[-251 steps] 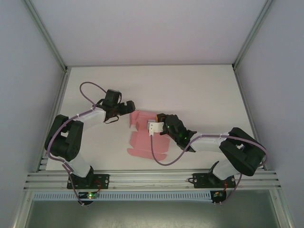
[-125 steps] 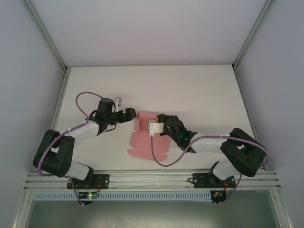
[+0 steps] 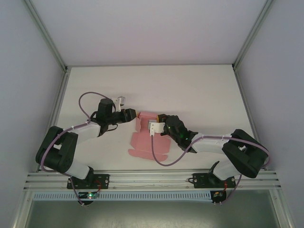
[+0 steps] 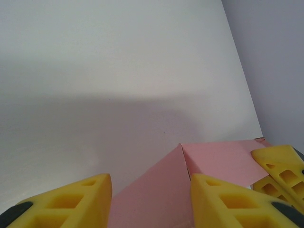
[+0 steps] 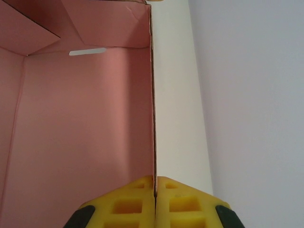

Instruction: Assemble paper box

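The pink paper box (image 3: pixel 145 138) lies half folded in the middle of the table, its far walls raised and its near flaps flat. My right gripper (image 3: pixel 159 118) is shut on the box's far right wall, the thin edge pinched between the yellow pads (image 5: pixel 142 202); the box's inside (image 5: pixel 80 118) spreads to the left. My left gripper (image 3: pixel 134 115) is open at the box's far left corner. In the left wrist view a raised pink panel (image 4: pixel 156 194) stands between the two yellow fingers (image 4: pixel 223 202), its corner pointing away.
The white table (image 3: pixel 190 90) stretches far and to both sides of the box. Grey enclosure walls (image 3: pixel 28 95) and a metal rail (image 3: pixel 152 178) at the near edge bound it. Purple cables (image 3: pixel 159 159) loop from both arms, one over the box's near flap.
The left arm has swung in and risen, bringing its open gripper from left of the box up to its far left corner. The right gripper has kept its hold in place.
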